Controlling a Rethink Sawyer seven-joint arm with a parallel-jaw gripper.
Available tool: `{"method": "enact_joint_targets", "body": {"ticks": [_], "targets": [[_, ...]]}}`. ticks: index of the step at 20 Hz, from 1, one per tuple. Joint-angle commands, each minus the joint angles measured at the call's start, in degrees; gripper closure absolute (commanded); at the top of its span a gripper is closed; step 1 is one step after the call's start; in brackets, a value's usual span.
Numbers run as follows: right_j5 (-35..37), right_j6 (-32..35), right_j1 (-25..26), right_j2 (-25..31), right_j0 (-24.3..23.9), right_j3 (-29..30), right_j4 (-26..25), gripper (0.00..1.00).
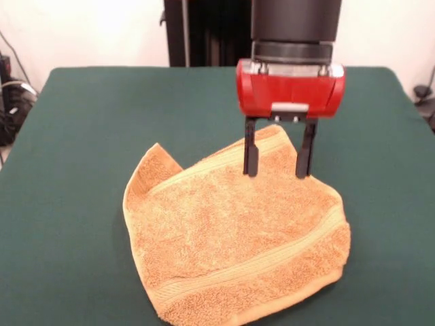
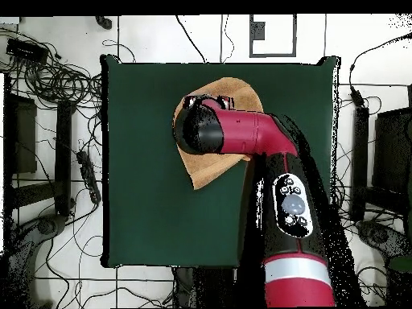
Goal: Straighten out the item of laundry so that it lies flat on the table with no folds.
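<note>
The orange-tan terry towel [image 1: 231, 231] lies on the dark green table [image 1: 75, 136], near its front edge. It is spread out but crooked, with a peaked corner at the far left and a raised far corner under the gripper. Woven bands run near its far and near edges. My gripper [image 1: 279, 170] hangs from the red hand [image 1: 291, 88] with its two black fingers [image 1: 251, 151] apart, open, tips well above the towel. In the overhead view the arm [image 2: 241, 133] covers most of the towel [image 2: 211, 167]; the gripper's fingers are hidden there.
The robot's black pedestal [image 1: 211, 30] stands behind the table's far edge. Cables and black equipment [image 2: 48, 96] lie on the floor around the table [image 2: 145, 209].
</note>
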Motion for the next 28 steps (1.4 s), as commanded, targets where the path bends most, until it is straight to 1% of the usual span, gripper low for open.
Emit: {"method": "enact_joint_targets", "body": {"ticks": [1, 9, 12, 14, 22, 28], "targets": [[-1.56, 16.74, 0.93, -0.72, 1.73, 13.84, 4.11, 0.0], [-8.75, 16.17, 6.76, -1.82, 2.65, 13.37, 4.76, 0.0], [-9.68, 15.03, 8.38, -1.1, 1.89, 12.8, 5.03, 0.0], [-10.33, 15.0, 9.12, -1.47, 2.2, 12.61, 5.34, 0.0], [-12.76, 14.47, 10.17, -1.56, 2.59, 14.22, 6.27, 0.0], [-12.52, 14.29, 8.29, -1.2, 2.27, 18.13, 6.5, 0.0]]}}
